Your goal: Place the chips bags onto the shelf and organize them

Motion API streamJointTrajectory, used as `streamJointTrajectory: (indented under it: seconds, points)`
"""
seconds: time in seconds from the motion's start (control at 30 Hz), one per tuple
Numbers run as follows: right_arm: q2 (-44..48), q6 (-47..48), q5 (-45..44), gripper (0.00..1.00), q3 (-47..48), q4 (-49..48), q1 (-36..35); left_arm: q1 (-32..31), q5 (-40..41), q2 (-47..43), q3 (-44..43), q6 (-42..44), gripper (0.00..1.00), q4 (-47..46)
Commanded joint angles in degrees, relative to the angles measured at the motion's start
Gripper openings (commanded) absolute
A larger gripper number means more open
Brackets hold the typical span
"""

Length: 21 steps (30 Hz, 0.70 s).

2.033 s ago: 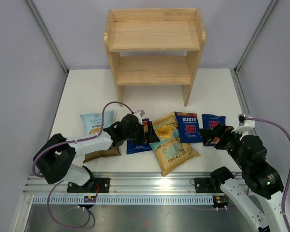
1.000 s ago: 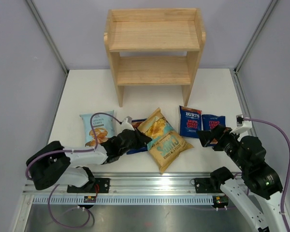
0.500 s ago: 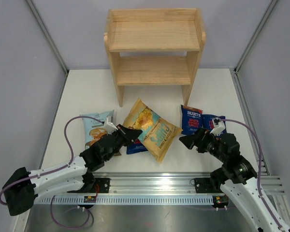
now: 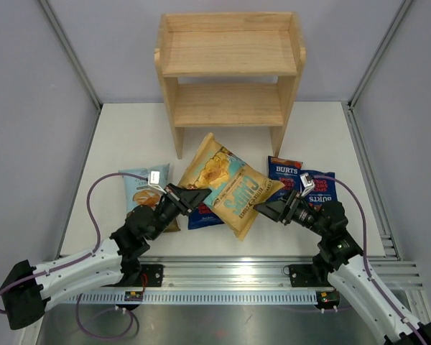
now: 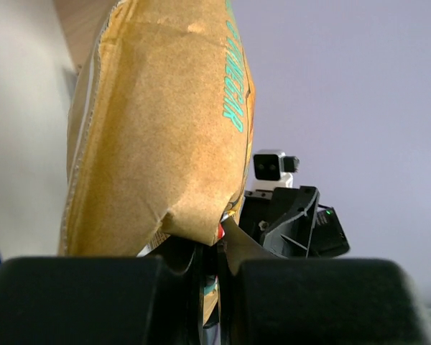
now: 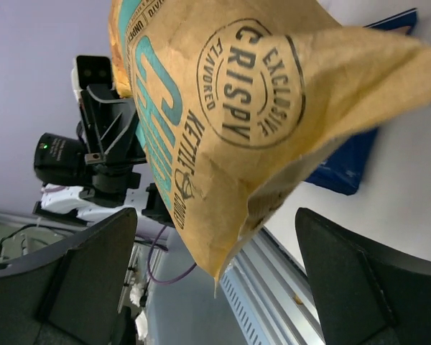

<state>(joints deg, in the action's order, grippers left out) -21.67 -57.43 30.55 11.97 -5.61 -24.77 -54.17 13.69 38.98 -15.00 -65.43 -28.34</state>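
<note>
Two arms: we saw both by the yellow bag (image 4: 228, 185).
Left gripper (image 4: 196, 195): pinched tight on the bag's edge.
Right gripper (image 4: 267, 209): wide, bag corner between its fingers.
Yellow bag: lifted, in front of the shelf (image 4: 230, 54), over a blue bag (image 4: 201, 217).

Left pincer (image 4: 200, 194) lifted yellow bag (image 4: 230, 185); right pincer (image 4: 262, 209) approached.
</note>
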Motion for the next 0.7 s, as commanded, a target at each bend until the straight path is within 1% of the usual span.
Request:
streamJointTrajectory:
  seconds: [0.0,0.03,0.1,0.13,0.27,0.33,0.37,0.43,0.47,0.5,0.53,0.6,0.63,0.67]
  points:
    - [-2.49,-3.74,5.48,0.99,-0.98,-13.62,-0.36,-0.14,-4.89,1.70,-1.34,0.30,0.00,-13.40]
    - [-3.11,-4.70,6.01,1.00,-1.15,-15.99,-0.36,-0.14,-6.82,2.58,-1.34,0.04,0.00,-16.02]
    - [-4.69,-5.15,6.37,0.99,-1.24,-17.76,-0.36,-0.14,-8.76,5.39,-1.34,-1.01,0.00,-19.28]
    - [-5.13,-5.41,6.80,0.99,-1.24,-18.99,-0.45,-0.14,-10.51,6.53,-1.43,-1.36,0.00,-22.52]
    - [-6.10,-5.15,6.54,1.00,-1.24,-19.44,-0.45,-0.23,-13.34,10.23,-2.31,-2.86,0.00,-27.47]
    - [-5.23,-4.97,6.11,0.97,-1.42,-19.53,-0.45,-0.23,-14.91,11.55,-2.75,-3.21,0.00,-28.35]
    - [-4.70,-4.80,5.67,0.86,-1.42,-19.36,-0.36,-0.14,-15.27,11.90,-2.84,-3.21,0.00,-28.61]
    - [-2.33,-4.54,4.53,0.74,-1.68,-18.57,-0.36,-0.23,-15.80,12.17,-3.01,-3.21,0.00,-28.09]
    - [-1.45,-4.10,4.18,0.65,-1.77,-18.30,-0.36,-0.14,-15.89,11.91,-3.27,-2.60,0.00,-27.04]
    - [0.64,-3.75,3.65,0.52,-1.86,-17.17,-0.45,-0.14,-16.06,11.56,-4.58,-1.99,0.02,-25.29]
    - [1.80,-3.31,1.82,0.45,-1.86,-15.94,-0.36,-0.23,-15.37,10.95,-5.38,-1.11,0.05,-19.53]
    - [4.86,-2.78,0.22,0.32,-1.51,-13.91,-0.36,-0.23,-14.31,9.10,-8.09,1.87,0.18,-13.35]
    - [5.67,-2.69,-0.65,0.30,-1.42,-13.12,-0.36,-0.14,-13.87,8.49,-9.07,2.93,0.24,-7.75]
    - [6.28,-2.60,-0.92,0.28,-1.25,-12.85,-0.36,-0.23,-11.95,7.78,-9.95,5.37,0.33,-4.83]
